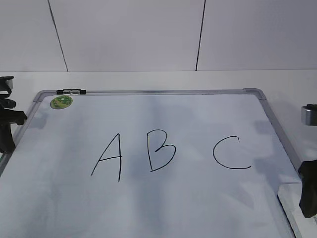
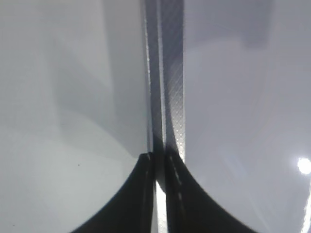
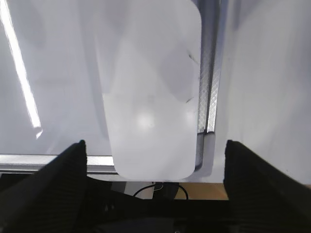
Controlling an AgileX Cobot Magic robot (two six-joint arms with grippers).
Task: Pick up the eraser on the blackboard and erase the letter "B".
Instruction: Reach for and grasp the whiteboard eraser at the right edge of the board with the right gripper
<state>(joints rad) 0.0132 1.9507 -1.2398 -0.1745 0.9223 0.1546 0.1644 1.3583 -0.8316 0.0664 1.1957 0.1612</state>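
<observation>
One left gripper [image 1: 9, 119] stands at the left edge of the exterior view, beside the board's left frame; its wrist view shows the two fingers [image 2: 129, 204] closed almost together over the frame strip, holding nothing. One whiteboard [image 1: 163, 92], a white board in a grey frame with rounded corners, lies flat on the white table [image 1: 287, 82]. On it, left to right: one round green sticker [image 1: 61, 102] near the top left corner, one small dark clip [image 1: 71, 91] on the top frame just above the sticker, one black letter "A" [image 1: 108, 157], one letter "B" [image 1: 161, 150] at the middle, unerased, and one letter "C" [image 1: 229, 152]. One eraser [image 3: 150, 92], a white rounded block, lies at the board's near right corner, its near end over the near frame strip. One right gripper [image 3: 154, 160] hangs above it, jaws spread wider than the eraser, a finger either side of its near end, gripping nothing.
</observation>
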